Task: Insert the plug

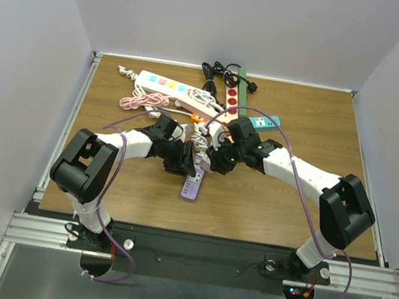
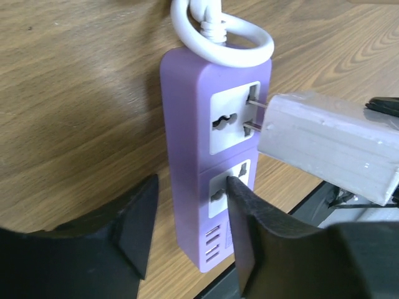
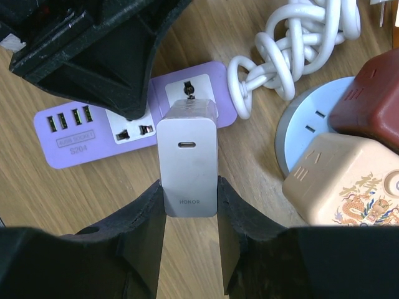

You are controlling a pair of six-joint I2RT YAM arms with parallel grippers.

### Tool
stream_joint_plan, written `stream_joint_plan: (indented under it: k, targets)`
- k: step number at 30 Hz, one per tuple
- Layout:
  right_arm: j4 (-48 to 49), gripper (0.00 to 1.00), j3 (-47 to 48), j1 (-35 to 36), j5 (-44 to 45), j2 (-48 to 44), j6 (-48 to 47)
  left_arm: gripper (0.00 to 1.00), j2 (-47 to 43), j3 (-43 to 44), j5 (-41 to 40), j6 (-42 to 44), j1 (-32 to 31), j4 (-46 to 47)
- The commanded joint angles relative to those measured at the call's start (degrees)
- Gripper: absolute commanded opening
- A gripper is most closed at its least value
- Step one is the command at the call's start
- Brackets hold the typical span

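Right tool (image 3: 190,185) clamps charger (image 3: 187,156); prongs (image 2: 254,111) meet far socket (image 2: 232,118) of purple strip (image 2: 184,124), insertion depth unreadable. Left tool (image 2: 190,187) open over strip's near half. Top view: arms (image 1: 139,144) hide contact.

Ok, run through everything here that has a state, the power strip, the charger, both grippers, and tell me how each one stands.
Purple power strip, lying flat, no plug seated in either socket.
White charger, gripped, prong tips at the socket nearer the cord, not seated.
White cord, bundled in a knot.
Left gripper, open, one finger on the strip's face.
Right gripper, shut on the white charger.
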Motion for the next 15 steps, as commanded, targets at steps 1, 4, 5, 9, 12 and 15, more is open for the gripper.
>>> stream_joint_plan:
  k: [1,4,5,9,12,15]
  targets:
    - [-6.06,0.02,1.25,1.32,3.74,2.51,-0.57,0.64,4.32,-0.2,-12.68,5.79,0.16,-4.41]
    - [-7.74,0.01,1.87,1.59,4.88,2.51,-0.31,0.71,5.19,2.09,-12.85,7.37,0.16,-4.85]
    - [-8.17,0.01,1.69,1.59,5.32,2.25,-0.13,0.72,5.89,3.14,-12.42,7.64,0.16,-4.77]
    - [-9.41,0.01,1.6,1.5,8.13,1.63,0.4,0.72,7.22,5.25,-10.57,8.87,0.16,-4.33]
    - [-9.76,0.01,2.04,1.5,9.54,1.37,0.49,0.63,7.75,6.13,-9.43,10.19,-0.02,-4.59]
    - [-10.02,0.01,3.62,1.5,9.46,2.07,0.31,0.56,7.92,6.4,-9.69,11.42,-0.02,-5.47]
